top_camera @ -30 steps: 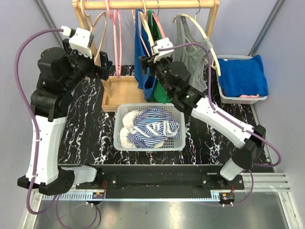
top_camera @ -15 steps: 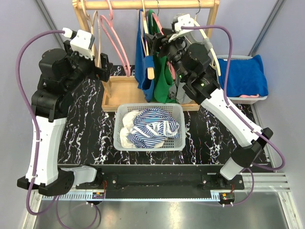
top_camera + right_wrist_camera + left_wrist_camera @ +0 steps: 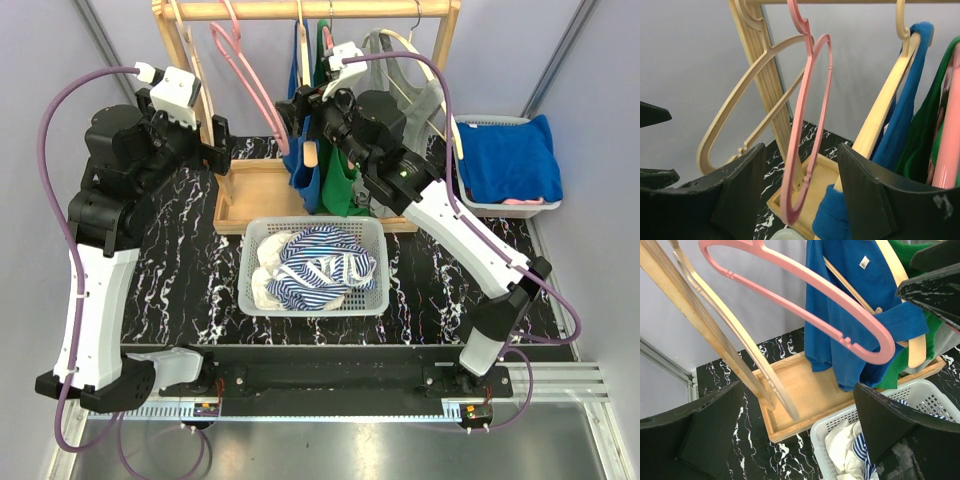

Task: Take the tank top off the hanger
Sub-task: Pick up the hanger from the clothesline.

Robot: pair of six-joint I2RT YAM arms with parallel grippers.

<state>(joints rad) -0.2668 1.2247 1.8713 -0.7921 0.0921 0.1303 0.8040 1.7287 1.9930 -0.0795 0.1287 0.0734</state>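
A blue tank top (image 3: 305, 160) hangs on a wooden hanger (image 3: 912, 347) on the rack, with a strap bunched at the hanger's end (image 3: 832, 220). It also shows in the left wrist view (image 3: 855, 300). My right gripper (image 3: 297, 110) is open beside it; in the right wrist view (image 3: 800, 200) an empty pink hanger (image 3: 805, 130) and the wooden hanger's end sit between the jaws, untouched. My left gripper (image 3: 218, 147) is open and empty left of the rack, above the rack's tray in its own view (image 3: 800, 440). A green top (image 3: 343, 180) and a grey tank top (image 3: 395, 70) hang further right.
A white basket (image 3: 245, 270) with striped and white clothes stands in front of the rack. The rack's wooden base tray (image 3: 250, 195) lies behind it. An empty wooden hanger hangs at the left. A grey bin (image 3: 470, 205) with blue cloth stands at the right.
My right gripper rose toward the rail, then came back left to the blue top. The pink hanger's lower end has swung out to the right. The left arm has barely moved.
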